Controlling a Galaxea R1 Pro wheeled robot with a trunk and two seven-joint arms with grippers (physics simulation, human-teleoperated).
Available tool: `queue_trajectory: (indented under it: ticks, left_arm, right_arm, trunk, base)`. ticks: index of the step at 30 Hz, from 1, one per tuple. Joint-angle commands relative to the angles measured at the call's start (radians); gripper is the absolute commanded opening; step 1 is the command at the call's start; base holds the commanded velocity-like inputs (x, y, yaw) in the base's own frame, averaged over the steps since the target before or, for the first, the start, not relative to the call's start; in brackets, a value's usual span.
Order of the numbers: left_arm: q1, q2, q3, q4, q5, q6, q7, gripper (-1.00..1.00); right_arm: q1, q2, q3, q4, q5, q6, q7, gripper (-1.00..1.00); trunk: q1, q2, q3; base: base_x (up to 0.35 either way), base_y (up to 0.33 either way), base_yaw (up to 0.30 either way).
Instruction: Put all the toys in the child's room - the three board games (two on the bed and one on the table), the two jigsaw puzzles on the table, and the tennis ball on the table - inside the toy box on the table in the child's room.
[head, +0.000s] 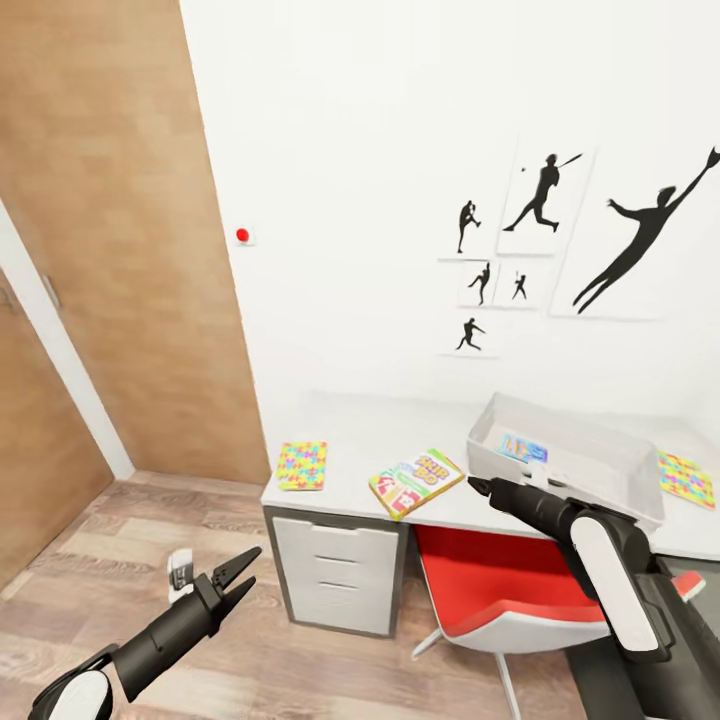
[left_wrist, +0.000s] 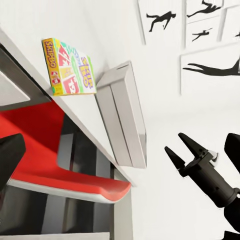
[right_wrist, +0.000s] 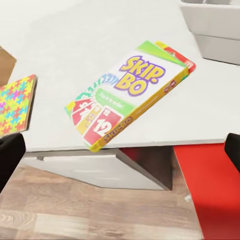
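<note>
Blue game (head: 522, 448) half-hidden in toy box (head: 600, 478)

Both arms (head: 600, 560) are clad in black w/ white forearm panels; grippers (head: 232, 578) are matte black, w/ tapered serrated fingers (left_wrist: 192, 145).

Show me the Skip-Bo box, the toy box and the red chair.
Skip-Bo box (right_wrist: 131, 95), right wrist view, middle of its printed lid.
Toy box (head: 560, 478), head view, front wall.
Red chair (head: 490, 580), head view, seat.
</note>
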Motion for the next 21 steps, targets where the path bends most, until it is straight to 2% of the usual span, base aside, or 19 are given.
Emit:
queue_trajectory:
  ticks: [1, 12, 21]
  left_arm:
    - [-0.001, 0.000, 0.001, 0.001, 0.002, 0.006, -0.001, 1.00]
    - [-0.001, 0.000, 0.001, 0.006, 0.001, 0.006, -0.002, 1.00]
    - [-0.001, 0.000, 0.001, 0.006, 0.001, 0.002, -0.002, 1.00]
  right_arm:
    - [-0.001, 0.000, 0.000, -0.001, -0.011, 0.003, -0.009, 1.00]
    - [0.000, -0.001, 0.003, -0.001, -0.011, 0.003, -0.009, 1.00]
    - [0.000, 0.000, 0.003, -0.001, -0.011, 0.003, -0.010, 1.00]
  trunk:
    - [0.001, -0.002, -0.002]
    - [0.001, -0.002, 0.005]
    - [0.001, -0.002, 0.010]
  base:
    - [0.000, 0.000, 0.273]
    - [0.010, 0.000, 0.273]
    - [0.126, 0.048, 0.275]
